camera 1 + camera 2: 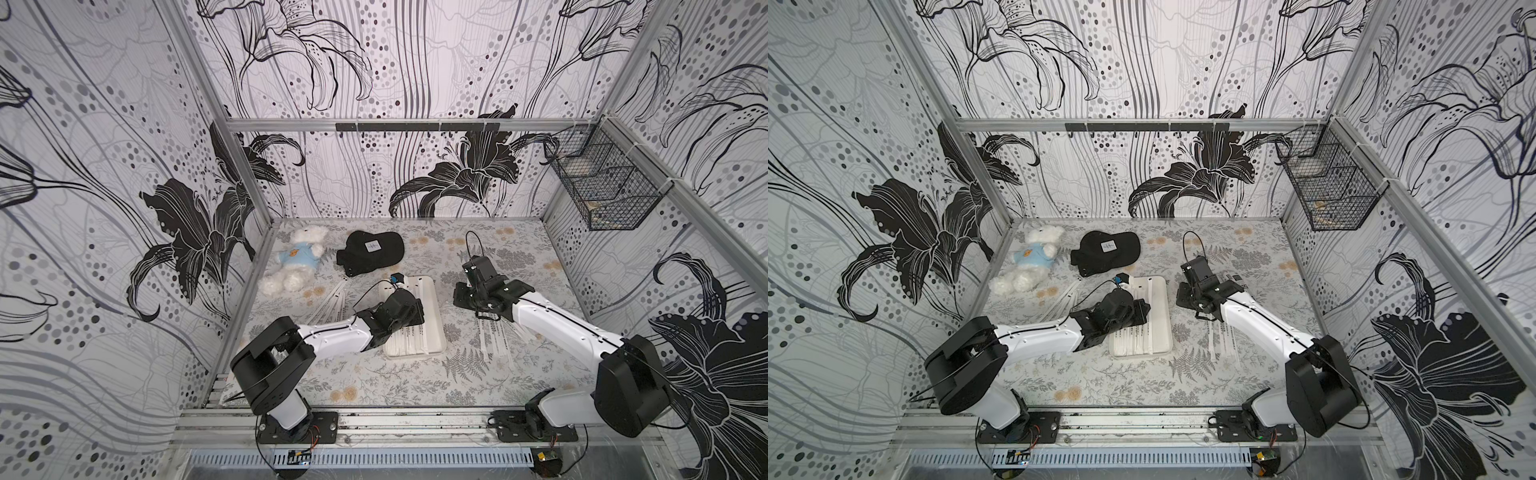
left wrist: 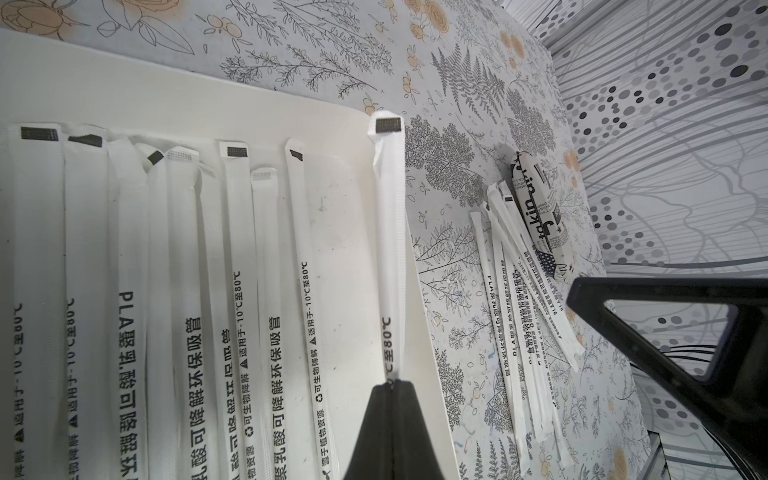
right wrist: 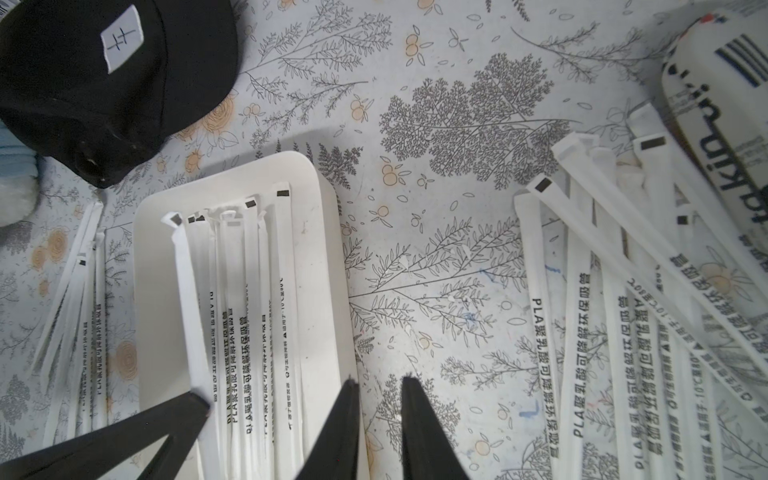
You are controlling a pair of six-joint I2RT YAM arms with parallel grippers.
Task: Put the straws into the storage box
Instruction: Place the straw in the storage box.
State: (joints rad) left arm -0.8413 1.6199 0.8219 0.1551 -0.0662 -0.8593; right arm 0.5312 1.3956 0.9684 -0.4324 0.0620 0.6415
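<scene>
Low in the left wrist view, my left claw (image 2: pixel 392 388) is pinched tight on one straw (image 2: pixel 388 232) along the right edge of the storage box (image 2: pixel 166 93), more straws (image 2: pixel 187 332) lying inside it. My right claw (image 3: pixel 380 386) stands slightly parted, empty, over the table (image 3: pixel 436 249) beside that box.

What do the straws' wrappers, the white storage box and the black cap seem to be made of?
The straws look wrapped in thin matte paper: crimped, creased ends and printed black text. The storage box seems to be smooth moulded plastic, with rounded corners and a one-piece rim; the exact kind is unclear. The black cap looks like matte woven fabric, with a white patch on it.
</scene>
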